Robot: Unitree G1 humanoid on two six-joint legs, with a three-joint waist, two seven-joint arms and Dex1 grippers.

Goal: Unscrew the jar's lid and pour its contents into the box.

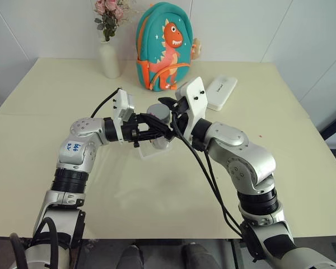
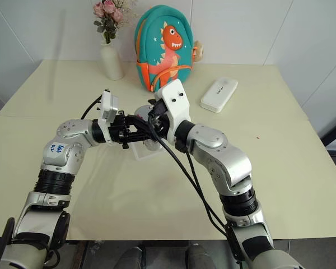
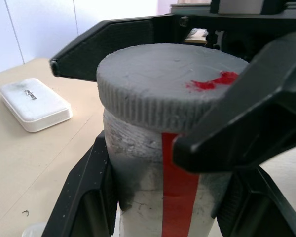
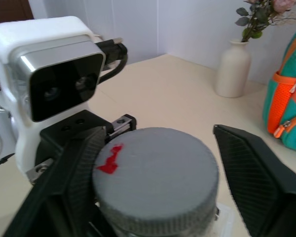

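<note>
Above the middle of the table, my left gripper (image 1: 155, 131) is shut on the jar (image 3: 138, 197), a small grey cylinder with a red stripe, and holds it upright. The lid (image 4: 158, 168), ribbed grey with a red mark, sits on the jar. My right gripper (image 4: 157, 132) comes in from the right, its black fingers (image 3: 246, 113) still open on either side of the lid's rim. The clear box (image 2: 139, 151) lies on the table right under the jar. The contents are hidden inside the jar.
A white vase (image 1: 108, 59) with pink flowers and a teal dinosaur backpack (image 1: 163, 47) stand at the table's far side. A white oblong case (image 1: 221, 92) lies to the right of the backpack. The cream table (image 1: 302, 168) has free room near and right.
</note>
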